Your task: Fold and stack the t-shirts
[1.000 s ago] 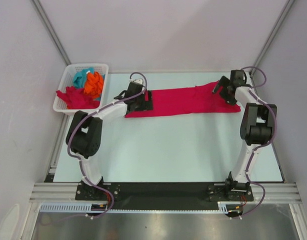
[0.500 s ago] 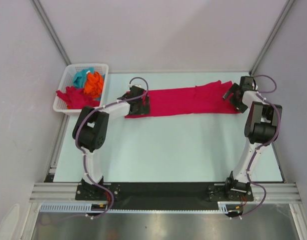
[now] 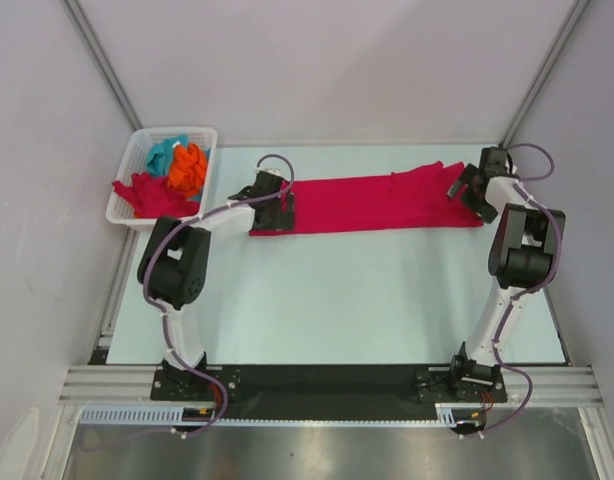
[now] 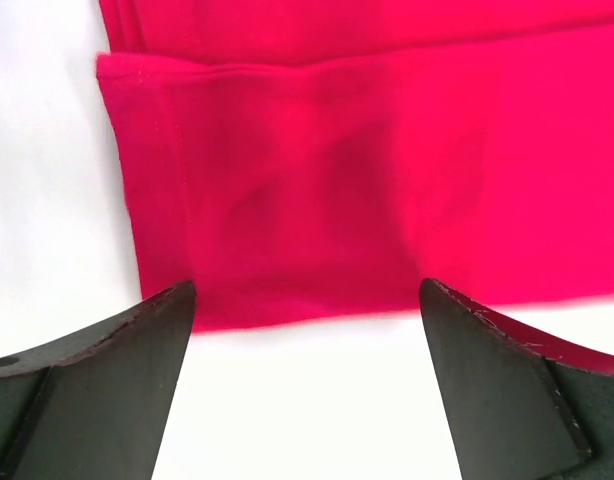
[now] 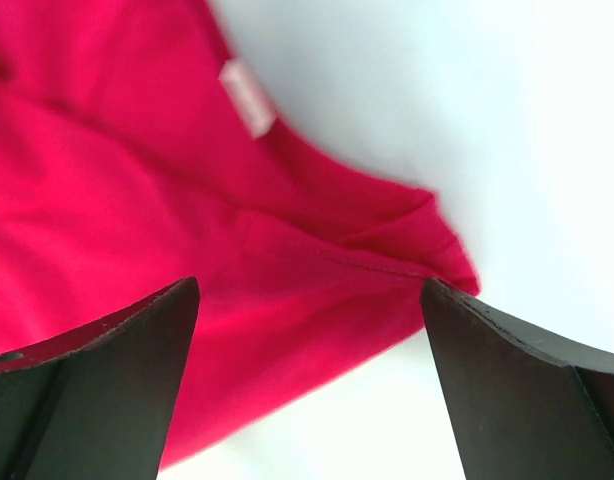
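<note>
While both sets of jaws stand spread wide with nothing between them, the left pincer (image 4: 307, 300) sits at the left end of a crimson t-shirt (image 3: 372, 203) and the right pincer (image 5: 309, 295) at its right end. In the left wrist view the shirt's stitched edge and its near border lie just ahead of the fingertips, and the cloth there shows as doubled layers. In the right wrist view a bunched corner of the same shirt lies between and just beyond the fingertips, with a small pale label (image 5: 247, 108) further in. Whether either pincer touches the cloth cannot be told.

Seen from above, the shirt is a long narrow band across the far half of the tabletop (image 3: 337, 300), its long axis running left to right between the two arms. Each arm is therefore nearest its own end. The next fold probably calls for one end to be carried along that axis onto the other.

Off the far left corner stands a white lattice basket (image 3: 177, 130) holding a teal t-shirt (image 3: 163, 155), an orange t-shirt (image 3: 190, 168) and another crimson one (image 3: 147, 192), all crumpled and not yet folded.
</note>
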Motion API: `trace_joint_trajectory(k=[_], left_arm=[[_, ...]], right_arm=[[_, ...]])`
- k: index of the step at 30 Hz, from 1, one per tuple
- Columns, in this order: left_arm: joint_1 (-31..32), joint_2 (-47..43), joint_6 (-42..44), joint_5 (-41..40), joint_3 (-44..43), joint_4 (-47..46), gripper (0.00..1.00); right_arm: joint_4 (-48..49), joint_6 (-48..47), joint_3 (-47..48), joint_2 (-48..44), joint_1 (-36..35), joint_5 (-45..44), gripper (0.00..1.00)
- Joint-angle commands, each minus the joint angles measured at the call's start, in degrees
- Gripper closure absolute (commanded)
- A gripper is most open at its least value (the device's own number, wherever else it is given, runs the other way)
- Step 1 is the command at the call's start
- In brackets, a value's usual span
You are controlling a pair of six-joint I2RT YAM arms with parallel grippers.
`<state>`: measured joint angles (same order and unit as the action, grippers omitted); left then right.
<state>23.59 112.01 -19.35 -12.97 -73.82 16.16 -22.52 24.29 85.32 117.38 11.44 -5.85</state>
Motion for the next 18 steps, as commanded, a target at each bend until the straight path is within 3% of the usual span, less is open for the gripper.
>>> trace_joint_trajectory(k=[1,5,7,9,14,18], left_arm=[[-0.3,-9.9,12.5,7.6,-3.0,0.7,0.00],[-0.5,-11.5,24.4,18.0,-11.0,-0.2,0.00],[-0.5,-10.7,33.3,27.2,-12.5,-1.0,0.00],[-0.5,-9.2,39.7,28.5,-13.7,-1.3,0.00],[-2.1,0.7,46.3,30.4,-20.4,2.0,0.00],[-4.2,6.0,46.5,33.9,-25.1,5.3,0.00]], right_arm=[[-5.9,-2.7,10.4,-8.7,-4.6,-2.7,0.00],[-7.5,-0.5,13.0,-12.1,-8.9,-3.6,0.00],[-6.3,4.4,11.9,-13.3,-10.3,-3.3,0.00],[-4.1,10.6,9.0,-13.5,-11.3,-3.8,0.00],[3.5,23.8,0.6,-13.6,-15.3,-4.3,0.00],[4.9,27.1,-0.3,-11.7,-17.3,-5.5,0.00]])
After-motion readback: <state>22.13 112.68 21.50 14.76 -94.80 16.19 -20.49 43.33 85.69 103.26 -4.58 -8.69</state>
